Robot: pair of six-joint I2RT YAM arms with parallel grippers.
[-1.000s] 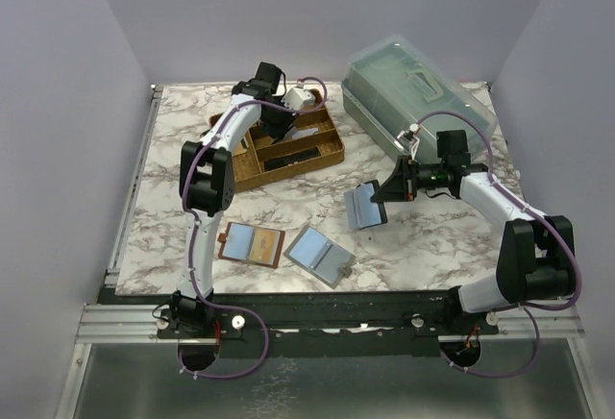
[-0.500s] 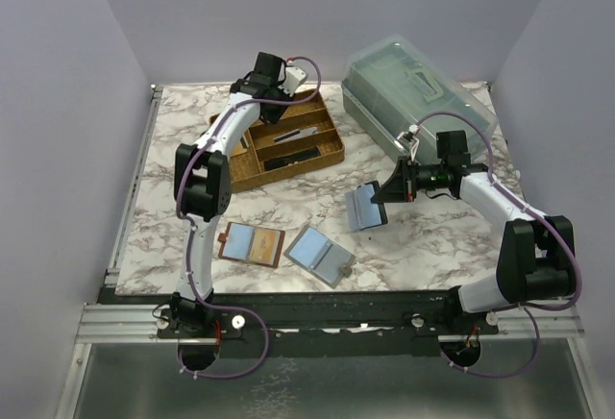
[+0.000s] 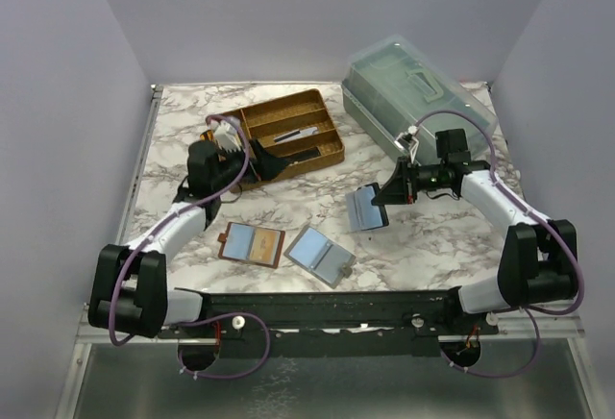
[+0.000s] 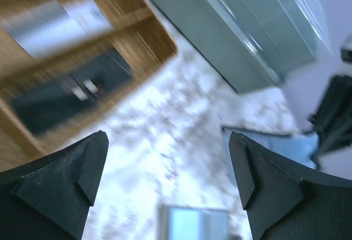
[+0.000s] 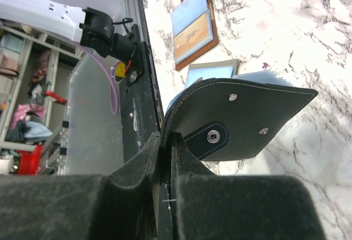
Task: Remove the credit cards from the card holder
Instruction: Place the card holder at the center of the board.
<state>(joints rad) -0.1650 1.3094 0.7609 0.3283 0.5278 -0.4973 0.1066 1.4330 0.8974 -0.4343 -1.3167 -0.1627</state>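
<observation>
My right gripper (image 3: 389, 191) is shut on the edge of the black card holder (image 3: 366, 208) and holds it open just above the table's middle right. In the right wrist view the card holder (image 5: 242, 118) shows its black outside and strap tab, pinched by that gripper (image 5: 168, 141). One pale silvery credit card (image 3: 293, 135) lies in the wooden tray (image 3: 322, 111); it is blurred in the left wrist view (image 4: 55, 25). My left gripper (image 3: 277, 163) is open and empty by the tray's near edge, its jaws wide apart (image 4: 168, 157).
A long black bar (image 3: 293, 158) lies in the tray's near compartment. A brown holder (image 3: 252, 244) and a grey-outside holder (image 3: 319, 256) lie open near the front edge. A translucent lidded box (image 3: 418, 92) stands at the back right.
The left arm swung back and up from over the tray's far side to its near-left side, and its gripper opened. A silvery card now lies in the tray. The right arm has not moved.
</observation>
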